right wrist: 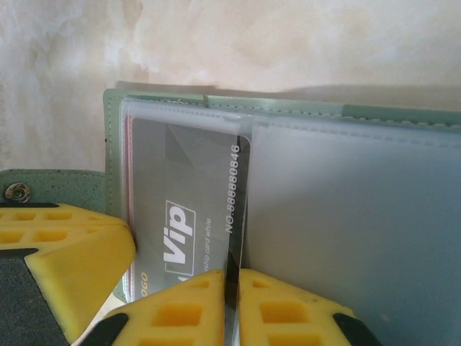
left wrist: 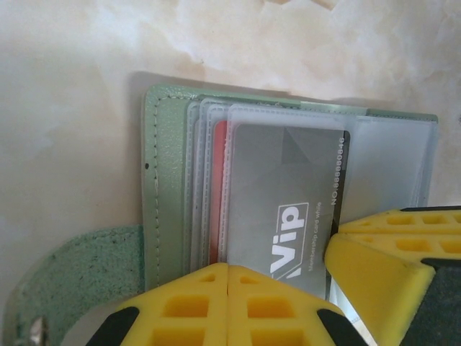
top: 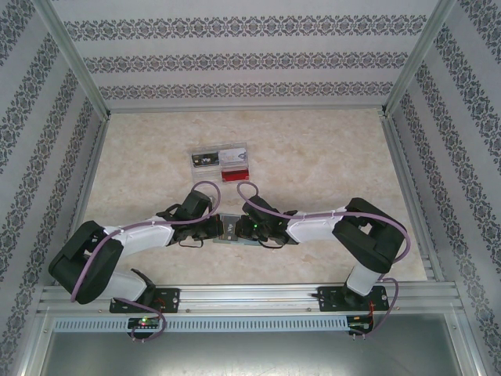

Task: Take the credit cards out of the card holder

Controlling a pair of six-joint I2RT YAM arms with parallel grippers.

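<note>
Two cards show in the tab-side half of the soft pale-green bifold card holder (left wrist: pixel 162 180), open on the marbled beige table (top: pixel 329 157): a flat grey VIP card (right wrist: pixel 180 180) over a thin reddish card (left wrist: pixel 219 187). The right gripper (right wrist: pixel 232 288) pinches the grey card's edge between its yellow fingers; the left gripper (left wrist: pixel 228 277) is fully closed at the holder's edge.

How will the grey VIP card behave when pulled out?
The grey VIP card looks thin, flat and straight-edged: probably stiff, light. Its smooth face may slip. The clear sleeve hugs it, so the card holder could drag along.
</note>
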